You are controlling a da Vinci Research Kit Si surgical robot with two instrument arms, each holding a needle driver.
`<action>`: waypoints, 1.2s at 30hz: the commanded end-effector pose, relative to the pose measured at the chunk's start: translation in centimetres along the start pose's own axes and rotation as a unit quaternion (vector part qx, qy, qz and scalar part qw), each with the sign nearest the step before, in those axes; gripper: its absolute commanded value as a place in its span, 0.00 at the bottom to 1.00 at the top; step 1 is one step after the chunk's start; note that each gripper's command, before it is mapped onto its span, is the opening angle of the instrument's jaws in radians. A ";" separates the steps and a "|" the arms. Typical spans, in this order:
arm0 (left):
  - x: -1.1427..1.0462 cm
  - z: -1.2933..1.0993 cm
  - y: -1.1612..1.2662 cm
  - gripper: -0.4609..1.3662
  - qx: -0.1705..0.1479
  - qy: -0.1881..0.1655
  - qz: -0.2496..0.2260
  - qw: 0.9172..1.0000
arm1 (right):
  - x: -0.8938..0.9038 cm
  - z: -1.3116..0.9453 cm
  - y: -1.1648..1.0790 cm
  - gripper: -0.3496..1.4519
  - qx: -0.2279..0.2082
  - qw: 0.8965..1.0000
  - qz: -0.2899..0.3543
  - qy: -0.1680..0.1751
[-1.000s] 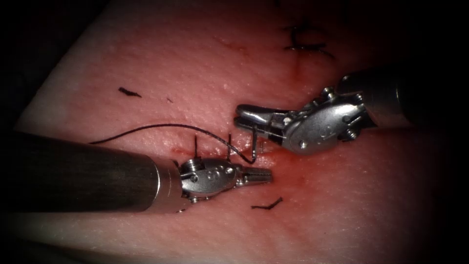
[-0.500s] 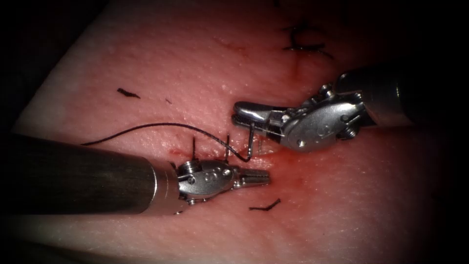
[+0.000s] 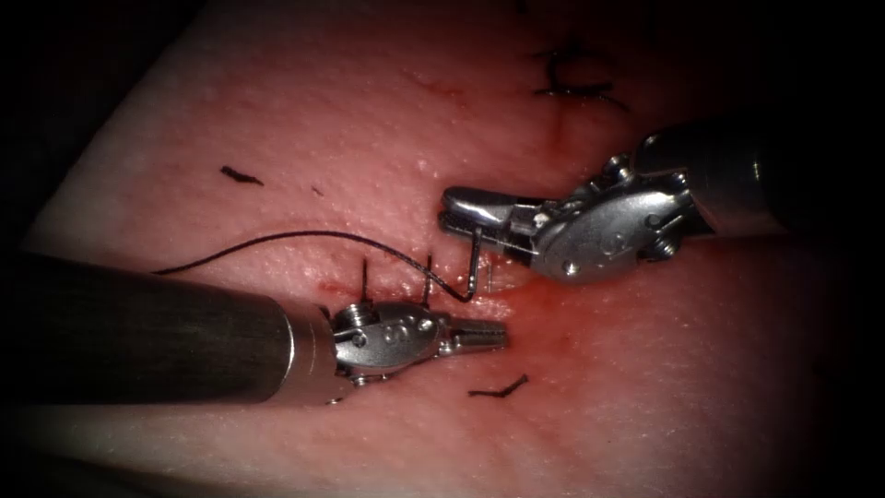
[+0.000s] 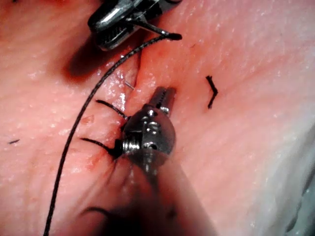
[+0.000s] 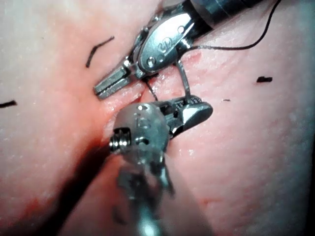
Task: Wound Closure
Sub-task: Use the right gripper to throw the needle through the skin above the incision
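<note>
Right tool point(image 3: 461, 210) clamped on the needle point(image 3: 474, 267) near its thread end, jaws closed flat across it just above the cut point(image 3: 502, 293); seen likewise in the right wrist view, tool point(image 5: 194, 112) gripping the needle point(image 5: 184, 83). Needle hanging down from those jaws as a short dark shank toward the tissue point(image 3: 277, 138), its lower end being the thread end, held in the air above the surface (whether the tip sits inside the tissue cannot be told). Thread point(image 3: 277, 238) running from that lower end up and away to the left in a long arc across the tissue, the same strand showing in the left wrist view point(image 4: 74, 132) as a dark line sweeping past the stitches. Left tool point(image 3: 484, 334) lying low just below the cut, jaws closed together and holding nothing, tips pointing right toward the red fluid point(image 3: 544, 318) pooled beside the wound; also seen at point(image 4: 165, 98) and point(image 5: 110, 84). Two short dark stitches point(image 3: 396, 281) standing across the cut just above the left tool's wrist. Finished stitch point(image 3: 576, 81) farther up the tissue, well apart from both tools. Cut ends of thread lying loose: one point(image 3: 498, 387) below the left tool, another point(image 3: 241, 175) far to the left.
</note>
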 end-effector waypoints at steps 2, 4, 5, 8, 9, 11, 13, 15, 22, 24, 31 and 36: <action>0.00 0.00 0.00 0.30 0.000 0.000 0.000 1.000 | 0.00 0.00 0.00 0.00 -0.005 1.000 -0.006 0.000; 0.00 0.00 0.00 0.30 0.000 0.000 0.000 1.000 | 0.00 0.00 0.01 0.00 -0.007 1.000 -0.006 0.000; 0.00 0.00 0.00 0.30 0.000 0.000 0.000 1.000 | 0.00 0.00 0.01 0.00 -0.007 1.000 -0.008 0.001; 0.00 0.00 0.00 0.30 0.000 0.000 0.000 1.000 | 0.00 -0.01 0.03 0.00 -0.010 1.000 -0.016 0.001; 0.00 0.00 0.00 0.30 0.000 0.000 0.000 1.000 | -0.01 -0.01 0.04 0.00 -0.010 1.000 -0.019 0.001; 0.00 0.00 0.00 0.30 0.000 0.000 0.000 1.000 | -0.01 -0.01 0.06 0.00 -0.011 1.000 -0.021 0.001; 0.00 -0.01 0.00 0.30 0.000 0.000 0.000 1.000 | 0.00 -0.01 0.06 0.00 -0.011 1.000 -0.024 0.001; 0.00 -0.01 0.00 0.30 0.000 0.000 0.000 1.000 | 0.00 -0.01 0.07 0.00 -0.011 1.000 -0.023 0.001; -0.01 -0.03 -0.01 0.29 0.000 0.000 0.001 1.000 | 0.02 -0.01 0.09 0.00 -0.003 1.000 0.016 0.001; -0.01 -0.03 -0.02 0.29 0.000 0.000 0.001 1.000 | 0.01 -0.01 0.09 0.00 0.004 0.999 0.039 -0.001; 0.00 -0.06 -0.03 0.30 0.001 -0.001 0.001 1.000 | -0.02 -0.01 0.06 0.00 0.023 0.995 0.093 -0.007; -0.01 -0.09 -0.05 0.29 0.003 -0.001 0.001 1.000 | -0.04 -0.02 0.07 0.00 0.031 0.987 0.155 -0.013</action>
